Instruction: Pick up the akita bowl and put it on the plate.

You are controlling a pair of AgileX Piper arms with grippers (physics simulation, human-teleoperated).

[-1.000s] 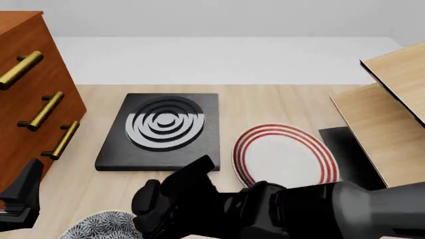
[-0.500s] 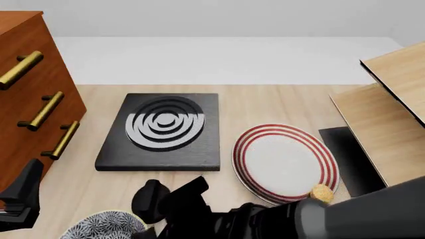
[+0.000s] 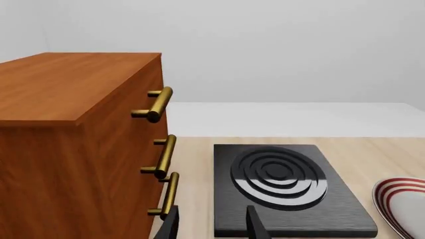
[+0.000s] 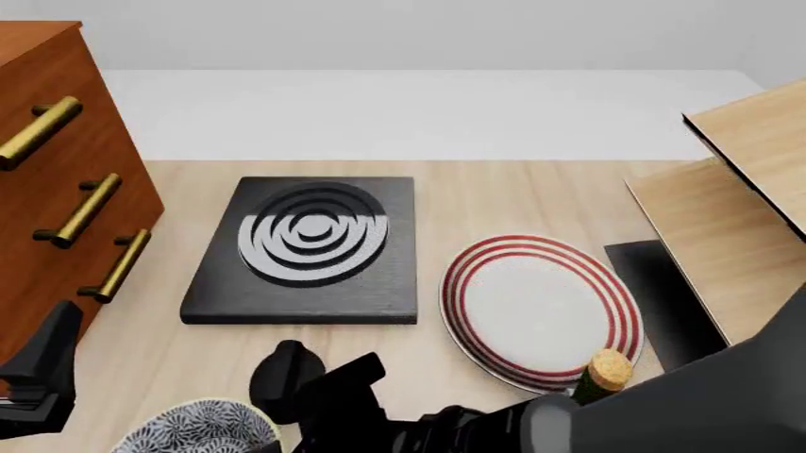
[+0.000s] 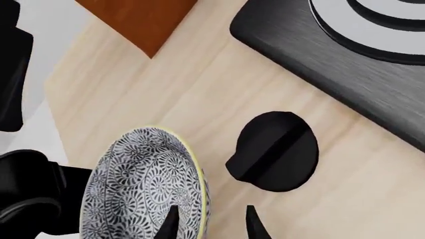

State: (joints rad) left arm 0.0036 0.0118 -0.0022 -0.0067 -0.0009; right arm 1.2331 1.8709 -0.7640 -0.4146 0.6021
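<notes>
Bowl [image 5: 143, 191] rim between right hand [image 5: 209, 224] fingertips, table-level.

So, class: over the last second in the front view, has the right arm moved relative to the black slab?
Yes. The right arm has dropped toward the near edge, away from the black slab, closer to the akita bowl.

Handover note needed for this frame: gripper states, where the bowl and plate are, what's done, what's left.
Right gripper: open, fingertips straddling the bowl's rim, not closed on it yet.
Left gripper: open, empty, facing the black slab beside the drawer cabinet.
Bowl sits on the table at the near left edge. Plate is empty, right of the slab.
Done: approach to the bowl.
Left: grip the rim, lift, carry right, set it on the plate.
</notes>
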